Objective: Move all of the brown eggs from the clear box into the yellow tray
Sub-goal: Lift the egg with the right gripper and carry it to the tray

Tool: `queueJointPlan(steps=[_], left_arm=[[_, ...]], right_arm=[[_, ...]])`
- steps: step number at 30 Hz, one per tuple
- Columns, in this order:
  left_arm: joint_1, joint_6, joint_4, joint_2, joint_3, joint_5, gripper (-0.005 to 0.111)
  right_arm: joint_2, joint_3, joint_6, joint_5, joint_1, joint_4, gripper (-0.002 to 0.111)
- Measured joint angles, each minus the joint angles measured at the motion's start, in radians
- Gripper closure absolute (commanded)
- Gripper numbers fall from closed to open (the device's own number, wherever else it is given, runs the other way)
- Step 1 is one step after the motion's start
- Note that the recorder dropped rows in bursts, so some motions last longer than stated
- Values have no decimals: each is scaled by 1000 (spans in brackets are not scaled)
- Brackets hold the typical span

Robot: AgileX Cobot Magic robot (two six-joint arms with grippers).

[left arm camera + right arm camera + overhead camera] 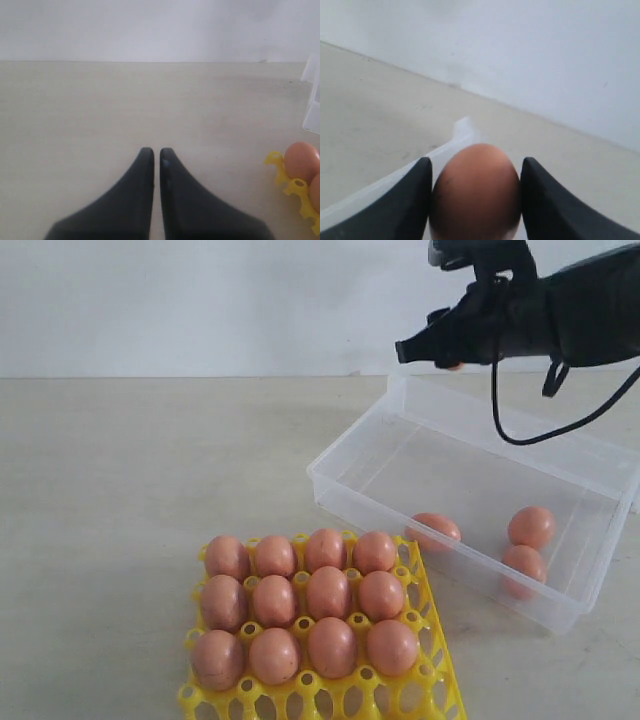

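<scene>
My right gripper (430, 350) hangs high over the far left corner of the clear box (355, 435), shut on one brown egg (476, 192). In the right wrist view the egg fills the gap between both black fingers, with the box's rim (380, 187) below. Three brown eggs (435, 529) (531, 526) (524, 566) lie in the box's near end. The yellow tray (440, 660) at the front holds several brown eggs (329, 592) in three rows. My left gripper (153, 152) is shut and empty over bare table, left of the tray's corner (280, 172).
The pale table (130, 500) stretches left of the box and tray. A black cable (520, 430) loops down from the right arm above the box. A white wall (200, 300) closes the back. The tray's front cups (330, 700) show no eggs.
</scene>
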Motion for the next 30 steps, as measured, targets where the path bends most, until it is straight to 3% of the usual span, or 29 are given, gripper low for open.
queueJointPlan(steps=[5,10,15,17,19,21,23,25,26,30], left_arm=[[0,0,0,0,0,0,103],[0,0,0,0,0,0,103],[0,0,0,0,0,0,103],[0,0,0,0,0,0,103],[0,0,0,0,0,0,103],[0,0,0,0,0,0,103],[0,0,0,0,0,0,103],[0,0,0,0,0,0,103],[0,0,0,0,0,0,103],[0,0,0,0,0,0,103]], right_arm=[[-43,-15,0,-149,6,-96,109],[-45,-15,56,-446,6,-221,109],[-45,-15,222,-784,6,-539,109],[-50,-15,473,-904,6,-795,109],[-90,-15,913,-841,6,-998,109],[-170,-15,1463,-559,6,-1238,109],[-240,59,1890,-398,44,-1664,109],[-268,209,2018,-479,123,-1896,109],[-274,270,2032,-511,153,-1926,109],[-293,571,1970,-727,399,-1823,109]])
